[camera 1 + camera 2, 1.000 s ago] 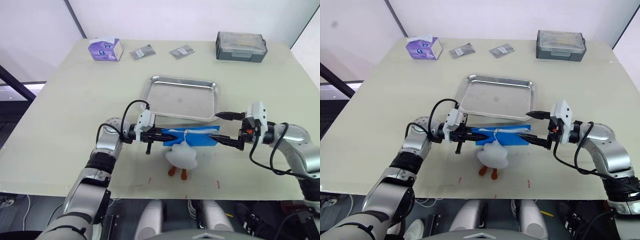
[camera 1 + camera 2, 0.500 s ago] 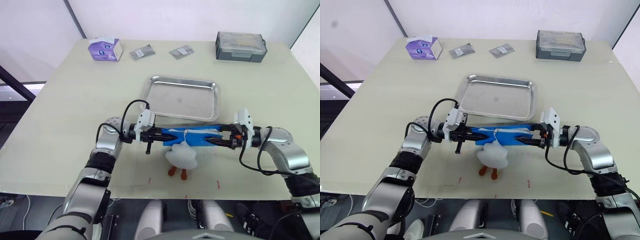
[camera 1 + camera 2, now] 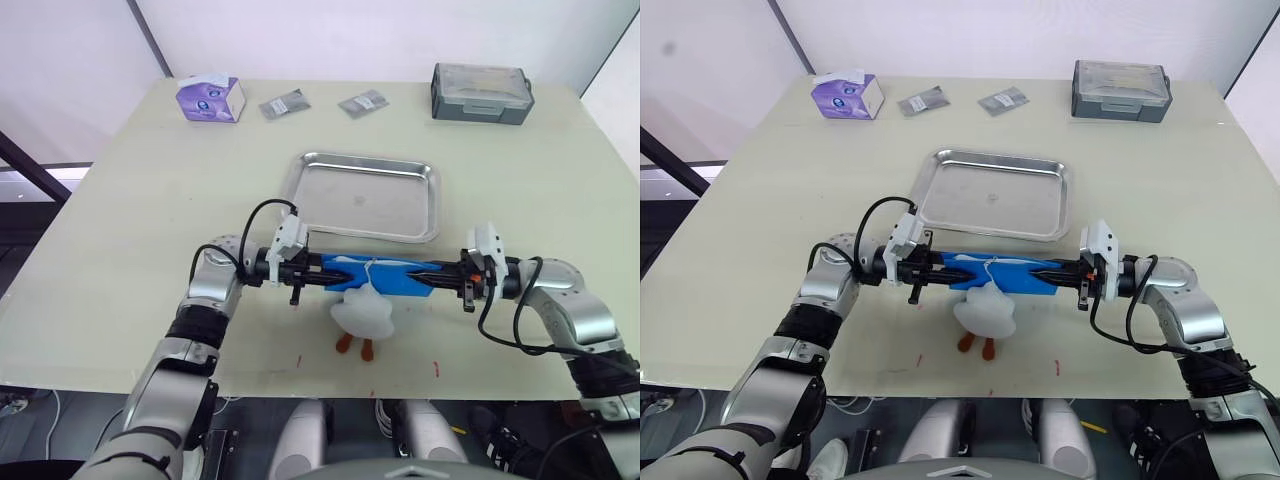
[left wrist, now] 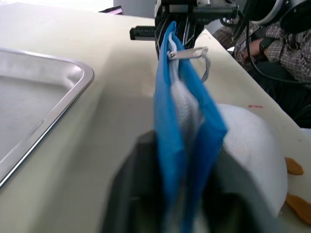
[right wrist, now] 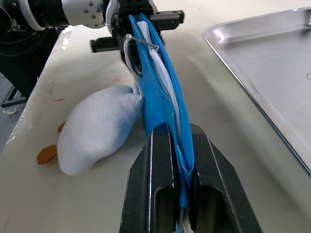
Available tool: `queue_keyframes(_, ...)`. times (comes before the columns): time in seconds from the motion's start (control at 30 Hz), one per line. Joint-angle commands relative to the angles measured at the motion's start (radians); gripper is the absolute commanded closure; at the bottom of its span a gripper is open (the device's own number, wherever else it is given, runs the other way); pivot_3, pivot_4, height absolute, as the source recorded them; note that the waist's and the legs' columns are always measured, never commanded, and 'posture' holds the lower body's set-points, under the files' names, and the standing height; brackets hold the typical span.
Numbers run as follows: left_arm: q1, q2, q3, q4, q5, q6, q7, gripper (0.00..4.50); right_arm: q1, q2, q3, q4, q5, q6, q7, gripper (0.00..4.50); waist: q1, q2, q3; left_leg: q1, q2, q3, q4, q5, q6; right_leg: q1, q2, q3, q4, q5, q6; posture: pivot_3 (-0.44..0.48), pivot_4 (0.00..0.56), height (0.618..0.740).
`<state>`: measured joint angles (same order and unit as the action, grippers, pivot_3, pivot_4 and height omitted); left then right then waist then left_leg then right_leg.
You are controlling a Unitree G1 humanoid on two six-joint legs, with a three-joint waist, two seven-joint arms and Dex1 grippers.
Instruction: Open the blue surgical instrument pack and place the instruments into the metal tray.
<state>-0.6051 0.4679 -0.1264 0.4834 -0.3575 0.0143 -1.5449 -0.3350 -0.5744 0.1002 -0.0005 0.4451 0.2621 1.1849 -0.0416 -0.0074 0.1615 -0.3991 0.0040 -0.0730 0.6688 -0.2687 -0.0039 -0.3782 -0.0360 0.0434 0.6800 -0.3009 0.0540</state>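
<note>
Left eye view, lower centre: left gripper point(image 3: 312, 271) is opening at one end of the blue surgical instrument pack point(image 3: 375, 275) and right gripper pinches the other, below the metal tray point(image 3: 366, 196). Opening is under way; next, I'd guess, unzip it.

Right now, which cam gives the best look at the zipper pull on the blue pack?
Right wrist view: the zipper pull with its white cord stands sharp on the top edge of the blue surgical instrument pack. Left wrist view also shows it, nearer. In the eye views it is just a small white speck mid-pack.
</note>
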Motion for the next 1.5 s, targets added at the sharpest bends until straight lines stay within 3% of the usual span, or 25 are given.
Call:
queue_keyframes(0.03,0.008,0.040,0.046,-0.048,-0.032,0.017,-0.012,1.56,0.014,-0.014,-0.035,-0.040,0.015,0.008,-0.008,4.50,0.000,0.000,0.000,0.000,0.000,0.000,0.000,0.000,0.000,0.000,0.000,0.000,0.000,0.000,0.000,0.000,0.150,0.738)
queue_keyframes(0.1,0.022,0.065,0.064,-0.070,-0.044,0.033,-0.010,0.66,0.020,-0.018,-0.038,-0.046,0.019,0.009,-0.010,4.50,0.001,0.000,0.000,0.000,0.000,0.000,0.000,0.000,0.000,0.000,0.000,0.000,0.000,0.000,0.000,0.000,0.150,0.738)
queue_keyframes(0.17,0.058,0.104,0.086,-0.120,-0.072,0.083,-0.024,0.12,0.027,-0.020,-0.041,-0.053,0.022,0.011,-0.015,4.50,0.001,0.000,0.000,0.000,0.000,0.000,0.000,0.000,0.000,0.000,0.000,0.000,0.000,0.000,0.000,0.000,0.150,0.738)
queue_keyframes(0.43,0.218,0.202,0.136,-0.395,-0.253,0.349,-0.027,0.12,0.034,-0.024,-0.037,-0.055,0.003,0.001,-0.017,4.50,0.002,0.000,0.000,0.000,0.002,0.000,0.000,0.000,0.000,0.000,-0.001,0.000,0.000,0.000,0.000,0.000,0.150,0.738)
queue_keyframes(0.57,0.298,0.192,0.105,-0.512,-0.257,0.384,0.026,0.12,0.028,-0.020,-0.039,-0.055,0.005,0.004,-0.019,4.50,0.001,0.001,0.000,0.000,0.002,0.000,0.000,0.000,0.000,0.000,-0.001,0.000,0.000,0.000,0.000,0.000,0.150,0.738)
queue_keyframes(0.9,0.314,0.047,-0.033,-0.481,-0.044,0.223,0.226,0.12,0.034,-0.015,-0.041,-0.079,0.009,0.010,-0.034,4.50,0.003,0.001,0.000,0.000,0.002,0.000,0.000,0.000,0.000,0.000,-0.001,0.001,0.000,0.000,0.000,0.000,0.150,0.738)
queue_keyframes(1.1,0.294,0.035,-0.109,-0.366,0.088,0.066,0.232,0.12,0.046,-0.019,-0.044,-0.093,0.008,0.011,-0.046,4.50,0.002,0.001,0.000,0.000,0.001,0.001,0.000,0.000,0.000,0.000,-0.001,0.001,0.000,0.000,0.000,0.000,0.150,0.738)
queue_keyframes(1.2,0.277,0.008,-0.089,-0.337,0.049,0.073,0.236,0.94,0.041,-0.026,-0.050,-0.086,0.009,0.011,-0.042,4.50,0.003,0.001,0.000,0.000,0.001,0.001,0.000,0.000,0.000,0.000,-0.001,0.001,0.000,0.000,0.000,0.000,0.150,0.738)
queue_keyframes(1.4,0.293,0.002,-0.043,-0.403,-0.088,0.126,0.160,3.90,0.043,-0.031,-0.052,-0.089,0.010,0.010,-0.039,4.50,0.002,0.001,0.000,0.000,0.001,0.001,0.000,0.000,0.000,0.000,-0.001,0.001,0.000,0.000,0.000,0.000,0.150,0.738)
queue_keyframes(1.47,0.302,0.008,-0.003,-0.449,-0.173,0.182,0.138,4.48,0.044,-0.032,-0.050,-0.090,0.012,0.010,-0.036,4.50,0.002,0.001,0.000,0.000,0.002,0.001,0.000,0.000,0.000,0.000,-0.001,0.001,0.000,0.000,0.000,0.000,0.150,0.738)
queue_keyframes(1.5,0.303,0.017,0.017,-0.468,-0.206,0.213,0.134,4.48,0.043,-0.033,-0.049,-0.089,0.012,0.011,-0.033,4.50,0.002,0.001,0.000,0.000,0.002,0.001,0.000,0.000,0.000,0.000,-0.001,0.001,0.000,0.000,0.000,0.000,0.150,0.738)
